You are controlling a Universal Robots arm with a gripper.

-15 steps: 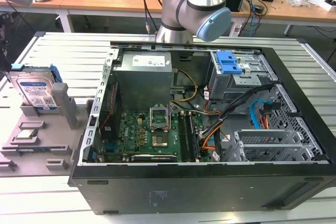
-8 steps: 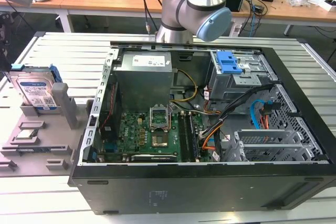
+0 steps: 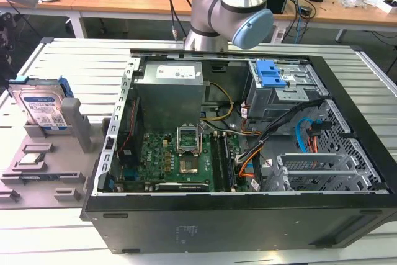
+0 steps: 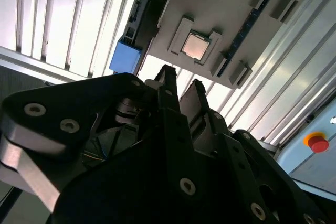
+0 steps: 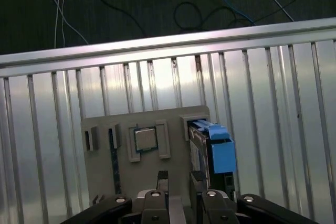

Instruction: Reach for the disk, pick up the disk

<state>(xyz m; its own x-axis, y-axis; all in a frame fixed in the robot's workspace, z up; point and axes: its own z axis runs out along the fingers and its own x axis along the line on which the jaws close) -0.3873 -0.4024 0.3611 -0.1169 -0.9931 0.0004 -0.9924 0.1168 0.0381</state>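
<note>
The disk (image 3: pixel 40 105) is a silver hard drive with a white-and-blue label and a blue bracket. It stands on edge in a slot of the grey fixture plate (image 3: pixel 37 175) at the exterior view's left. In the first wrist view the disk (image 5: pixel 212 148) lies just beyond my gripper (image 5: pixel 178 177), slightly to one side of the fingertips. My gripper (image 4: pixel 181 77) is open by a narrow gap, with nothing between the fingers. The disk's blue bracket (image 4: pixel 125 57) shows beside the fingertips, apart from them.
A small square processor chip (image 5: pixel 146 139) sits in a pocket of the plate beside the disk. An open computer case (image 3: pixel 236 153) with a blue-latched drive cage (image 3: pixel 270 75) fills the ribbed metal table (image 3: pixel 74 54). The table's edge (image 5: pixel 168 48) and the cabled floor lie beyond the plate.
</note>
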